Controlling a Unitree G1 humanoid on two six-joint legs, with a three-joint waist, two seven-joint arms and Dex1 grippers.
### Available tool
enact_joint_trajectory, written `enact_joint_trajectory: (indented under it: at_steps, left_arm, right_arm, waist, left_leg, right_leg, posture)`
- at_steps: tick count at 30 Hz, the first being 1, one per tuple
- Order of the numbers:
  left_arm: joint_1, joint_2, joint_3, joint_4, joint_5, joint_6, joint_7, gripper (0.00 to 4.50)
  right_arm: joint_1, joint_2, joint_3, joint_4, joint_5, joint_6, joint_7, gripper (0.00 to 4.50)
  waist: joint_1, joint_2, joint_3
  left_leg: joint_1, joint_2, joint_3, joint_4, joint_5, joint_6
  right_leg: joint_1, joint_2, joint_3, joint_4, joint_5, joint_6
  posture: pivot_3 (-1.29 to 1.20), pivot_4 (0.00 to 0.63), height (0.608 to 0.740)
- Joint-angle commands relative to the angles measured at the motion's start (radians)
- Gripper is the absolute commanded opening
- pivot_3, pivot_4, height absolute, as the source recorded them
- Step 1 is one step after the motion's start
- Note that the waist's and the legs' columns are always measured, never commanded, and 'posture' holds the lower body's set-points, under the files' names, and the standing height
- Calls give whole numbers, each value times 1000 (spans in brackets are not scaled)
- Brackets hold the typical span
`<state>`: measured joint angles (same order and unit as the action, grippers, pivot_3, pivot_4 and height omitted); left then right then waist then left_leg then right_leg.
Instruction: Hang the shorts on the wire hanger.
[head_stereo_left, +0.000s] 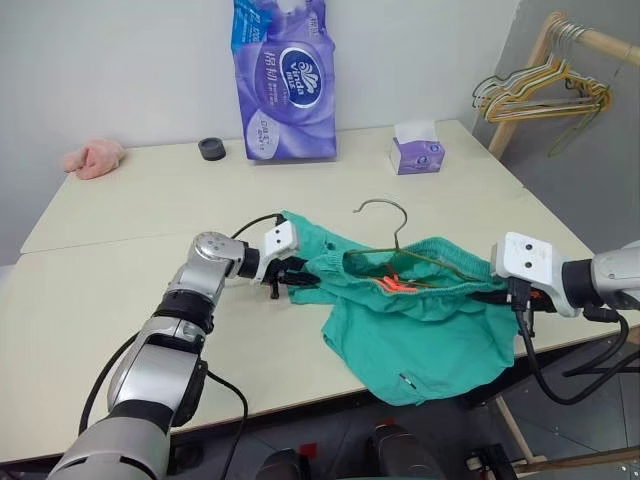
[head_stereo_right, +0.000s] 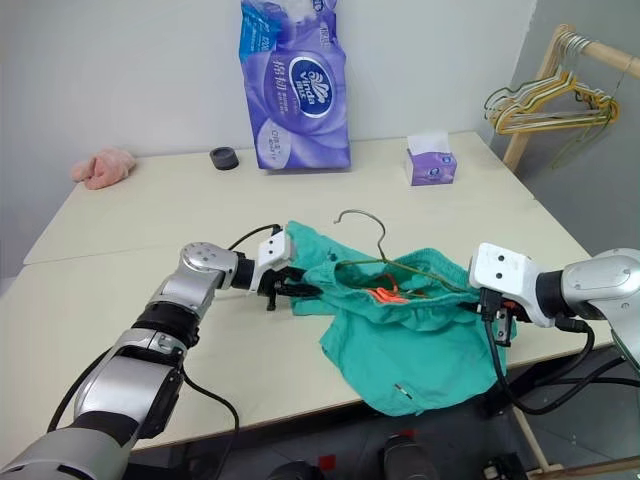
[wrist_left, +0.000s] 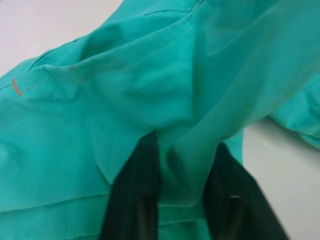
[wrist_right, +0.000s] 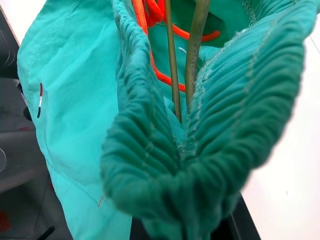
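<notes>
Your right gripper is clamped on the waistband of the shorts, which droop over the table edge; the left gripper pinches the opposite side. The wire hanger sits inside the waistband; pull unevenly and it could slip out

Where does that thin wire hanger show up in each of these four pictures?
Left eye view: wire hanger, hook above the shorts, body inside the waistband.
Right eye view: the same, mid-table.
Left wrist view: I cannot make it out among the teal fabric.
Right wrist view: two wires running into the waistband.
Shared landmark: the orange drawstring.
</notes>
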<state>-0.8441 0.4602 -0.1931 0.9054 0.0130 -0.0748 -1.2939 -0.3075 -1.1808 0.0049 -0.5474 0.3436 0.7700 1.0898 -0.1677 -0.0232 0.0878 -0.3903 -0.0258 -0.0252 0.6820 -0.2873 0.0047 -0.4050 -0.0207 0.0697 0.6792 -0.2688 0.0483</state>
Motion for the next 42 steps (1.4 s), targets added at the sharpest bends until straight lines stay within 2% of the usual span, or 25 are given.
enact_joint_trajectory:
  at_steps: [1,7,20,30,32,36,39,42]
  left_arm:
    - [-46,20,17,31,17,-43,47,41]
    - [-67,41,30,101,30,-81,109,41]
    - [-68,43,27,134,54,-121,152,41]
    - [-54,39,21,124,49,-122,138,41]
    - [-43,30,30,106,29,-109,121,41]
    - [-17,9,106,-41,-123,114,-16,41]
    - [7,22,154,-172,-204,255,-35,586]
    - [48,50,200,-338,-279,398,-22,1484]
  right_arm:
    - [-8,-9,-55,-25,21,-1,-6,0]
    - [40,-24,-100,-42,37,13,-4,0]
    - [142,-60,-186,-118,116,64,32,0]
    - [57,-14,-185,-57,128,61,-47,0]
    - [39,-8,-171,-49,129,58,-53,0]
    - [30,8,-143,-56,133,62,-66,0]
    - [30,16,-133,-58,130,63,-70,0]
    - [25,19,-125,-52,131,59,-72,0]
  waist:
    - [0,0,0]
    - [1,0,0]
    - [1,0,0]
    - [1,-1,-1]
    - [1,-1,-2]
    - [0,-1,-2]
    - [-1,-1,-2]
    - [-3,0,-2]
  left_leg:
    - [0,0,0,0,0,0]
    - [0,0,0,0,0,0]
    - [0,0,0,0,0,0]
    - [0,0,0,0,0,0]
    - [0,0,0,0,0,0]
    - [-1,0,0,0,0,0]
    - [-1,0,0,0,0,0]
    - [-1,0,0,0,0,0]
  right_leg:
    - [0,0,0,0,0,0]
    - [0,0,0,0,0,0]
    - [0,0,0,0,0,0]
    - [0,0,0,0,0,0]
    - [0,0,0,0,0,0]
    - [0,0,0,0,0,0]
    - [0,0,0,1,0,0]
    - [0,0,0,1,0,0]
  posture:
    - [-243,58,740]
    - [-243,55,740]
    - [-246,48,740]
    - [-239,39,740]
    - [-235,40,740]
    - [-236,38,740]
    - [-236,36,740]
    - [-230,36,740]
